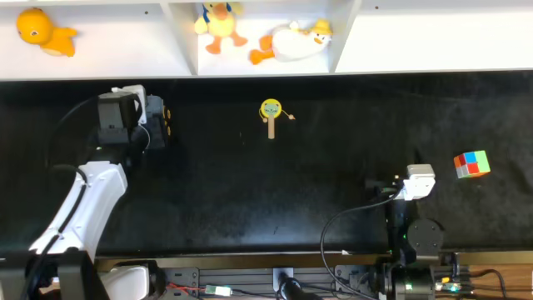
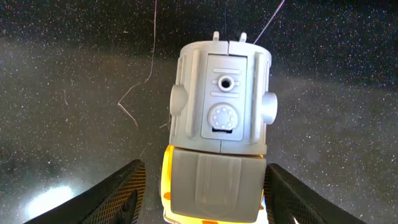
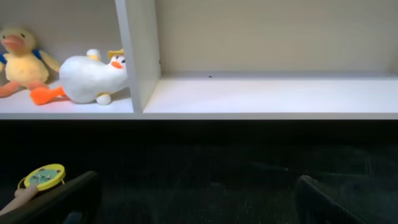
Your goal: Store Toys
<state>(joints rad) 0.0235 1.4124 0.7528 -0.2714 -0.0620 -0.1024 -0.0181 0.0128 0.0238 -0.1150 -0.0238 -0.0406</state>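
A grey toy robot (image 2: 221,106) with a yellow base lies on the black mat at the far left, just in front of the shelf. My left gripper (image 2: 205,171) is open, with one finger on each side of its base and a small gap showing on one side. From above, the toy (image 1: 164,121) sits at the left gripper (image 1: 152,125). A yellow rattle drum (image 1: 271,111) with a wooden handle lies mid-mat, and a colourful cube (image 1: 471,164) lies at the right. My right gripper (image 3: 196,202) is open with nothing in it, raised over the right side of the mat.
A white shelf (image 1: 266,68) runs along the back. A yellow duck (image 1: 46,33) sits in its left compartment; a yellow plush duck (image 1: 221,23) and a white plush goose (image 1: 291,42) sit in the middle one. The rattle (image 3: 42,177) lies ahead of the right gripper.
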